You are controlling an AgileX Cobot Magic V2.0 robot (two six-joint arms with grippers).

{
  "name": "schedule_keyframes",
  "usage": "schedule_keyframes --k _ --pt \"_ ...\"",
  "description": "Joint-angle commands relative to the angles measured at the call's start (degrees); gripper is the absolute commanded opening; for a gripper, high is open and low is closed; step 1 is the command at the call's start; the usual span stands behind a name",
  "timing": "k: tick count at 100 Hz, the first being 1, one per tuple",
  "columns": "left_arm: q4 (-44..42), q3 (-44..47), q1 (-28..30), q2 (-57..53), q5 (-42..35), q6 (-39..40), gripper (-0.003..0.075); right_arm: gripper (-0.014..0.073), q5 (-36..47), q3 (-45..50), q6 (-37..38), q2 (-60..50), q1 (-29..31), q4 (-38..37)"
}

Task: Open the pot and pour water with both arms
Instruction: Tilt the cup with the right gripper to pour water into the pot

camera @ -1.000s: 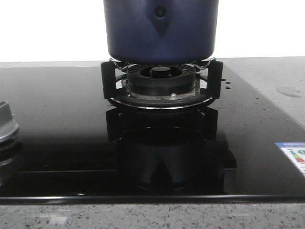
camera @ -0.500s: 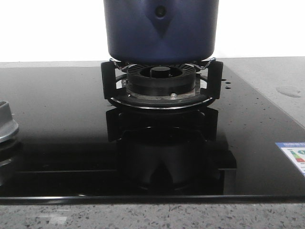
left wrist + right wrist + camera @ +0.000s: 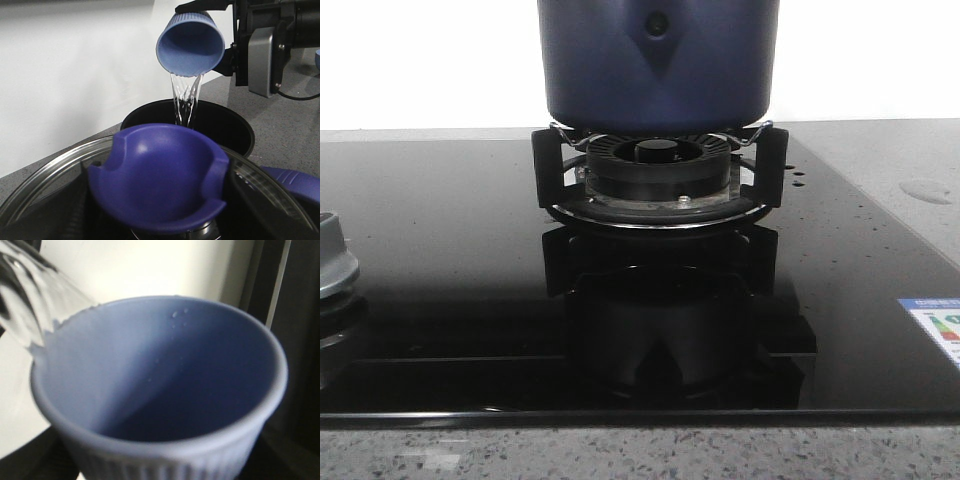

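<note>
Navy pot point(image 3: 658, 62) seated on burner grate point(image 3: 660, 170) of black hob point(image 3: 440, 260). Ribbed cup point(image 3: 191, 44) clamped in right fingers, tilted, water point(image 3: 184, 100) streaming into pot. Glass lid point(image 3: 155, 185) held by its knob in left fingers.

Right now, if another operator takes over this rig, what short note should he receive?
Right tool: shut on the pale blue cup, tilted over the pot; water is streaming into it.
Left tool: shut on the blue knob of the glass lid, off the pot.
Pot stands open on the gas burner.
Done: lid off, pouring begun.
Left: empty the cup, set it upright, put it down.
</note>
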State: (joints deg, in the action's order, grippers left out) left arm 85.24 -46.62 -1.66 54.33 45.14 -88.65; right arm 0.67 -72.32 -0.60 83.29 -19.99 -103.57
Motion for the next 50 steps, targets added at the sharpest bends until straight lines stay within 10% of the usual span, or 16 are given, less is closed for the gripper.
schedule_keyframes --k 1,50 --pt "5.02 -1.93 0.0 -0.88 0.49 0.14 0.0294 0.0279 -1.72 -2.37 -2.75 -2.11 -0.89 -4.24" --pt "5.02 -1.93 0.0 -0.88 0.49 0.14 0.0294 0.0279 -3.86 -3.43 -4.9 -2.11 -1.54 -4.24"
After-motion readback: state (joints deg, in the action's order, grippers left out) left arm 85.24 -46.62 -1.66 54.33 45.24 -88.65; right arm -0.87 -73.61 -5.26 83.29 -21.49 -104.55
